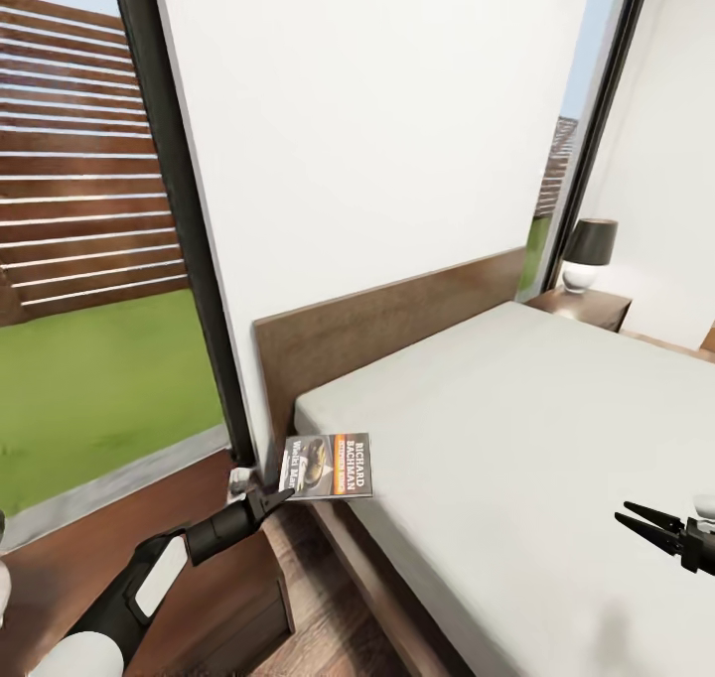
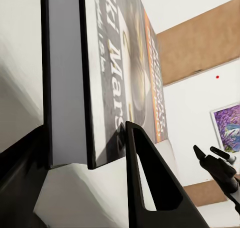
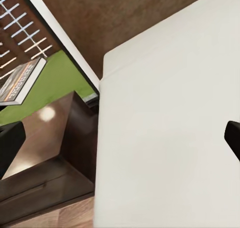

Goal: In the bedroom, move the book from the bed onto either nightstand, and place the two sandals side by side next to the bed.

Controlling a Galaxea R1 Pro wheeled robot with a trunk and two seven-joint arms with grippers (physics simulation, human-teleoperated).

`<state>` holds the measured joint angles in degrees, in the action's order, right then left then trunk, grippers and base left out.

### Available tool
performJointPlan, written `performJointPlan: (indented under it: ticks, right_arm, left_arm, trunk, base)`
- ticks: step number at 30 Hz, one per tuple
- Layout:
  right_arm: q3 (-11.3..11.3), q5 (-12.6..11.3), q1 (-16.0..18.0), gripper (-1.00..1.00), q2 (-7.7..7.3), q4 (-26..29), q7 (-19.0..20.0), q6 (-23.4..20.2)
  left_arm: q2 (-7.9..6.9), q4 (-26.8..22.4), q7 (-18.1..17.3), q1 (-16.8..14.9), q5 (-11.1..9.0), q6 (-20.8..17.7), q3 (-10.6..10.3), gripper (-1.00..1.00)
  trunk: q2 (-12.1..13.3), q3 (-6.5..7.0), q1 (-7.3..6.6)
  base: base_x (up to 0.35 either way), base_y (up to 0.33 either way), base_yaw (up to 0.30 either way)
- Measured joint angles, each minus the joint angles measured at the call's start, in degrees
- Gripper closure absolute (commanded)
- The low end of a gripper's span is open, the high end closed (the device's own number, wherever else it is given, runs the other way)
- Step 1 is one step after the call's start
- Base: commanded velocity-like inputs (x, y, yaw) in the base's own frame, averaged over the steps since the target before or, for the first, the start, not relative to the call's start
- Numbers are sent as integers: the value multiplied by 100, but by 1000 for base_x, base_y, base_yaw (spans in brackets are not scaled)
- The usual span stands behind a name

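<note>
The book (image 1: 330, 467), dark-covered with an orange band and "RICHARD BACHMAN" in white, is held in the air at the head-end corner of the bed's grey mattress (image 1: 516, 429). My left gripper (image 1: 275, 499) is shut on its edge. In the left wrist view the book (image 2: 120, 72) sits clamped between the black fingers (image 2: 145, 183). From the right wrist, the book (image 3: 20, 80) shows above the near nightstand (image 3: 47, 138). My right gripper (image 1: 647, 523) hangs open over the mattress, holding nothing. The sandals are out of view.
The near nightstand (image 1: 238, 598) stands below my left arm, between the bed frame and the tall window (image 1: 89, 260). A second nightstand (image 1: 586, 308) with a dark-shaded lamp (image 1: 588, 250) is at the bed's far side. The headboard (image 1: 387, 325) backs onto the white wall.
</note>
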<state>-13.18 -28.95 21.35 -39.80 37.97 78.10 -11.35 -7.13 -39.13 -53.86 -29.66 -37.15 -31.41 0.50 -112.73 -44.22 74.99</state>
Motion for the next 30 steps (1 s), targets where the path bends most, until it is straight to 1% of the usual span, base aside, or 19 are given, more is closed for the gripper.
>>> performJointPlan:
  ticks: [14,23,30]
  right_arm:
    - [-4,-1,0,-100,0,0,2,-7]
    - [-4,-2,-3,-100,-1,2,2,-9]
    - [-6,-1,0,-100,0,0,3,-10]
  left_arm:
    - [0,1,6,0,10,4,-4,100]
    - [1,2,5,-2,-7,-7,-8,100]
    - [5,8,10,-1,-3,-1,-9,100]
  trunk:
    - [0,-53,0]
    - [0,-64,0]
    - [0,-64,0]
  base:
    - [0,0,242]
    - [0,0,51]
    - [0,0,205]
